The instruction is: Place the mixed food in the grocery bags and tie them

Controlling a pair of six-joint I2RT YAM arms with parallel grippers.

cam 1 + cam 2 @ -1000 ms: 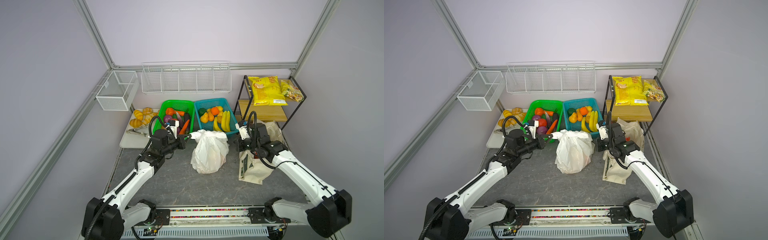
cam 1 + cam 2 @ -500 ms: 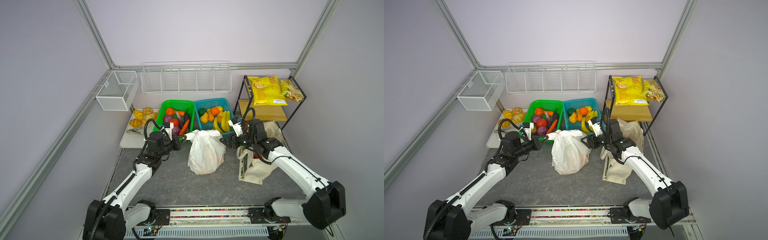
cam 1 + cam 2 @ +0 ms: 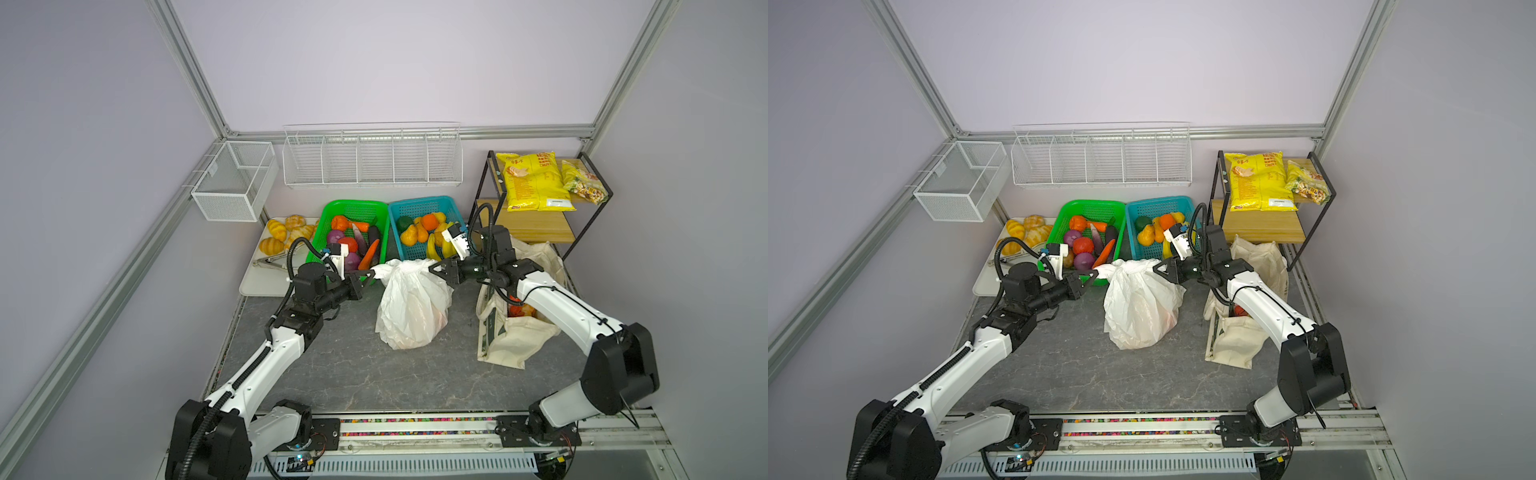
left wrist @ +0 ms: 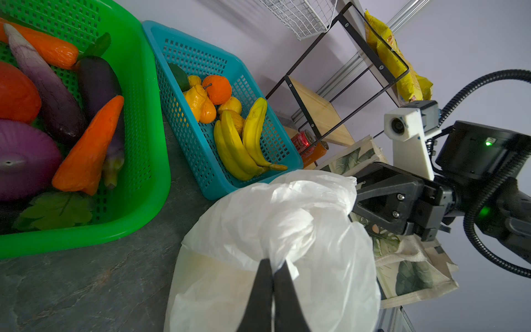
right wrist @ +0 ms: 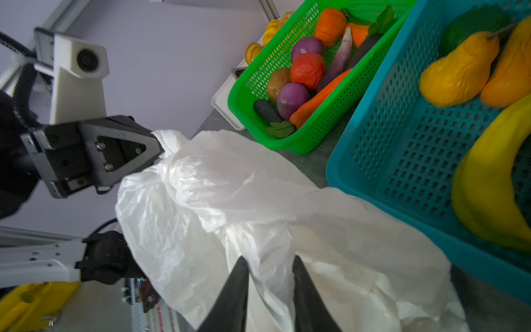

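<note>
The white plastic bag (image 3: 411, 307) stood on the grey tabletop (image 3: 332, 374), about midway across and toward the back edge. It was just in front of the green basket (image 3: 353, 203) and the blue basket (image 3: 419, 199). Its contents were hard to make out: only faint pink and orange tints showed through the film low down.

The left gripper (image 3: 371, 273) was closed on a twisted tail of plastic at the bag's top. In the left wrist view its fingers (image 4: 260, 293) stood almost together with film pinched between them. The right gripper (image 3: 435, 267) met the opposite side of the bag's top. In the right wrist view its fingers (image 5: 235, 293) stood a narrow gap apart, the gap packed with gathered plastic, and it was still closing on the bag. The bag's mouth was bunched between the two grippers.

The cream canvas tote (image 3: 507, 345) stood near the right edge, partly hidden behind the right arm. An orange toy fruit (image 3: 517, 309) showed in its open mouth, and anything deeper was out of sight. Its green leaf print read clearly only in the left wrist view (image 4: 411, 276).

That view also showed a red drink can (image 4: 303, 139) beneath the black-framed shelf (image 3: 536, 228); both top views hid it. The bananas (image 4: 244, 143) lay in the blue basket, and the frame edge cut them off in the right wrist view.
</note>
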